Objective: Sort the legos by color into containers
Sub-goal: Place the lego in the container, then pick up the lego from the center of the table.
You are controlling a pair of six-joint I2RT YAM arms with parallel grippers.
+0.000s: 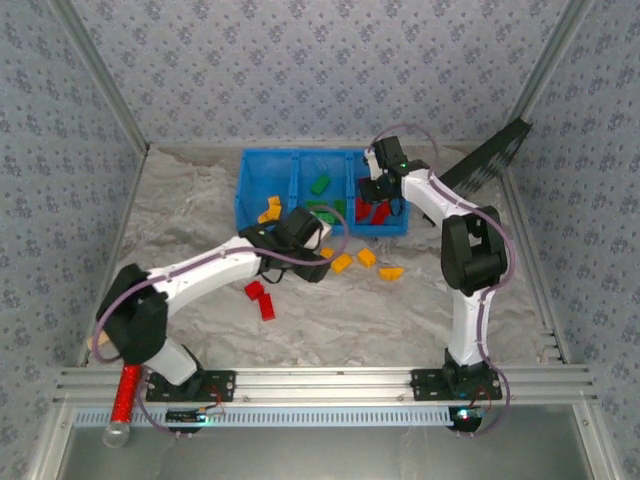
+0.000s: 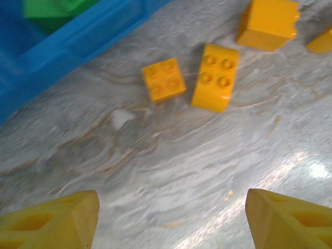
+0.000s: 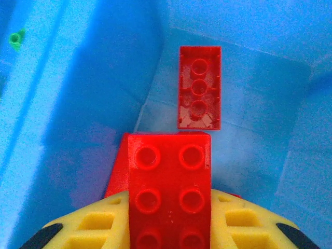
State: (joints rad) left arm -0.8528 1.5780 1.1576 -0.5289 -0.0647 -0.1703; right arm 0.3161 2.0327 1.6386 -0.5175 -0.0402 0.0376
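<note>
A marbled grey bench (image 1: 200,330) seen from above, with two arms bolted at its near edge. A blue tray (image 1: 243,195) with three side-by-side compartments sits at the far middle. Yellow bricks (image 1: 270,210) are in the left compartment, green bricks (image 1: 320,185) in the middle one and red bricks (image 1: 378,213) in the right one.

The right arm (image 1: 470,250) reaches over the right compartment. Its jaws are closed on a red brick (image 3: 168,192), studs up. Beyond it a second brick (image 3: 199,88), also red, lies upside down on the blue floor.

The left arm (image 1: 200,272) extends to the bench just in front of the tray. Its jaws are open and hold nothing, with the yellow fingertips (image 2: 52,223) wide apart above bare bench. Ahead of them lie loose yellow bricks (image 2: 215,77), near the tray wall. Two loose red bricks (image 1: 266,306) lie on the bench beside this arm.

A red glittery tube (image 1: 125,395) sits at the near left corner. A black panel (image 1: 495,155) stands at the far right.
</note>
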